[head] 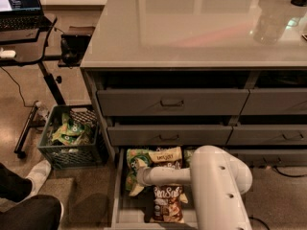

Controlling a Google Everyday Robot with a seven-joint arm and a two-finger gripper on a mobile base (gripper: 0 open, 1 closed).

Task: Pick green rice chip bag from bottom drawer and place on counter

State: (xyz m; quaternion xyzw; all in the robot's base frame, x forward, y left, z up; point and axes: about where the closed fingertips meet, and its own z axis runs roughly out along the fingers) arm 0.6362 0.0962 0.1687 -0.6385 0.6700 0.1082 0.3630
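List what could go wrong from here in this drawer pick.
1. The end effector sits low in the bottom drawer, where the green bag lies crowded beside a cream bag. It could catch the wrong bag or drag both.
2. The middle drawer front sits just above the green bag, so a straight lift may bump it.
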